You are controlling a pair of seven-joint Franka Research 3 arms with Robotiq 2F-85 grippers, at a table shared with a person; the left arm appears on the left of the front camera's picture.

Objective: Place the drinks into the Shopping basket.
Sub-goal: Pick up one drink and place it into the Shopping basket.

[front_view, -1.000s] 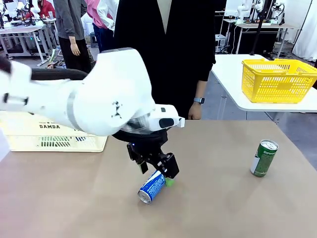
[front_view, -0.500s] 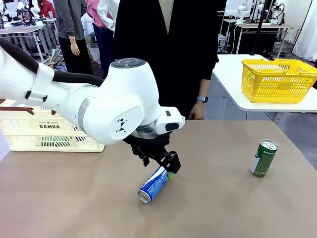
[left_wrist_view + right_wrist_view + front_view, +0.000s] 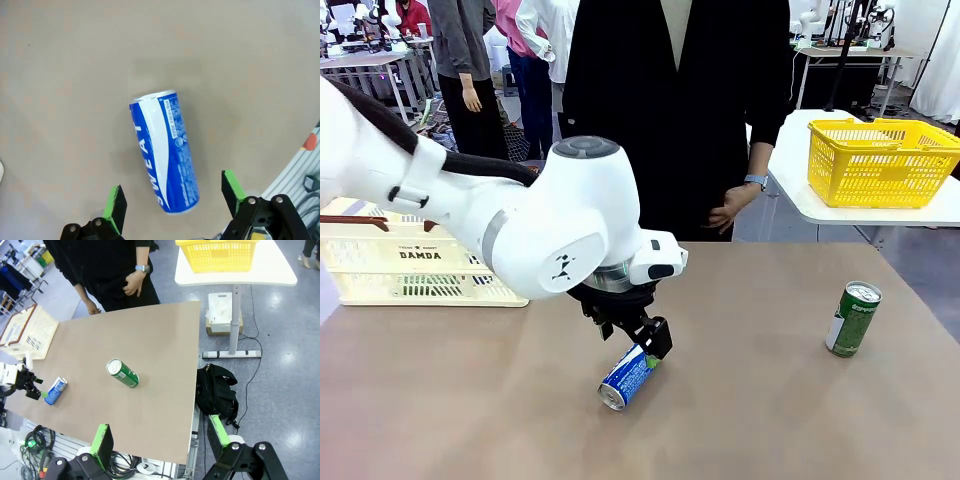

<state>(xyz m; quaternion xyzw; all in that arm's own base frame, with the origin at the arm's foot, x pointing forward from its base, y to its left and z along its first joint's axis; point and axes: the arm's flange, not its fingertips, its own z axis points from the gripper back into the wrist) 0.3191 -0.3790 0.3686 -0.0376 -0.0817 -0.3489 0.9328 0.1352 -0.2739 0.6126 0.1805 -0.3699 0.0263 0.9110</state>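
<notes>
Near the middle of the beige worktop [image 3: 770,400], on its side between the spread green pads [image 3: 116,205] of the left claw [image 3: 173,192], unpinched: blue-and-white aluminium drink can [image 3: 162,150], likely to roll away under a one-sided squeeze.

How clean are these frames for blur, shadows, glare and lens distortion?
Front view: sharp, evenly lit, soft shadow under the lying blue can. Left wrist view: the can's print is readable between the fingers of the open left gripper, faint diffuse shadow, no glare. Right wrist view: the wide-angle lens makes the standing green can look tilted; the open right gripper is crisp.
</notes>
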